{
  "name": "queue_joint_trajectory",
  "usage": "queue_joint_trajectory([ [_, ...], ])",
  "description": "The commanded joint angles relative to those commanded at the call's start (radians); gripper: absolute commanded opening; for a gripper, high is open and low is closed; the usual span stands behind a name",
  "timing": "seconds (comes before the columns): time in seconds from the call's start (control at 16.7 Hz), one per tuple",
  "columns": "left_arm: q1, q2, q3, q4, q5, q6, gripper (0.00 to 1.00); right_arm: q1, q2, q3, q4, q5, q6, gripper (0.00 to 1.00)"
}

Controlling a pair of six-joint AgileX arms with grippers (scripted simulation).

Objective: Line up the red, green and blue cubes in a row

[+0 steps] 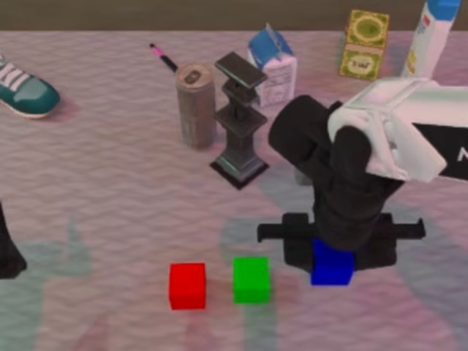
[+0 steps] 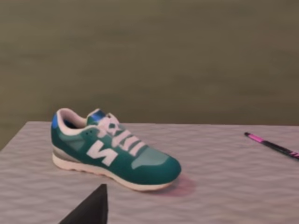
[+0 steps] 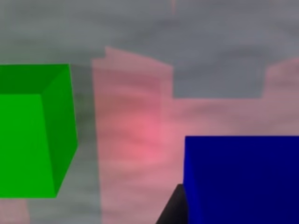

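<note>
The red cube (image 1: 187, 285) and the green cube (image 1: 251, 279) sit side by side near the table's front edge, a small gap between them. The blue cube (image 1: 330, 272) is to the right of the green one and slightly farther back, partly covered by my right arm. My right gripper (image 1: 333, 252) stands over it, shut on it. In the right wrist view a dark finger (image 3: 174, 207) presses against the side of the blue cube (image 3: 243, 182), with the green cube (image 3: 32, 135) apart from it. My left arm (image 1: 7, 252) is parked at the left edge, its gripper open.
Behind the cubes stand a drink can (image 1: 195, 104), a dark pedestal-like object (image 1: 240, 121) and a milk carton (image 1: 273, 64). A green-yellow box (image 1: 363, 44) and a white bottle (image 1: 430, 33) are at the back right. A teal sneaker (image 1: 25, 88) and a pen (image 1: 162, 57) lie at the back left.
</note>
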Motion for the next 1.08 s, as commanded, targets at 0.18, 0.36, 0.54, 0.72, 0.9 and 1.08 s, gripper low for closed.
queue_joint_trajectory([
  [0.18,0.000,0.000,0.000,0.000,0.000,0.000,1.00,0.003,0.042,-0.069,0.117,0.000,0.000,0.00],
  [0.36,0.000,0.000,0.000,0.000,0.000,0.000,1.00,0.006,0.060,-0.094,0.152,0.001,0.001,0.00],
  [0.54,0.000,0.000,0.000,0.000,0.000,0.000,1.00,0.006,0.060,-0.094,0.152,0.001,0.001,0.00],
  [0.72,0.000,0.000,0.000,0.000,0.000,0.000,1.00,0.006,0.060,-0.094,0.152,0.001,0.001,0.23],
  [0.9,0.000,0.000,0.000,0.000,0.000,0.000,1.00,0.006,0.060,-0.094,0.152,0.001,0.001,0.45],
  [1.08,0.000,0.000,0.000,0.000,0.000,0.000,1.00,0.006,0.060,-0.094,0.152,0.001,0.001,0.68],
])
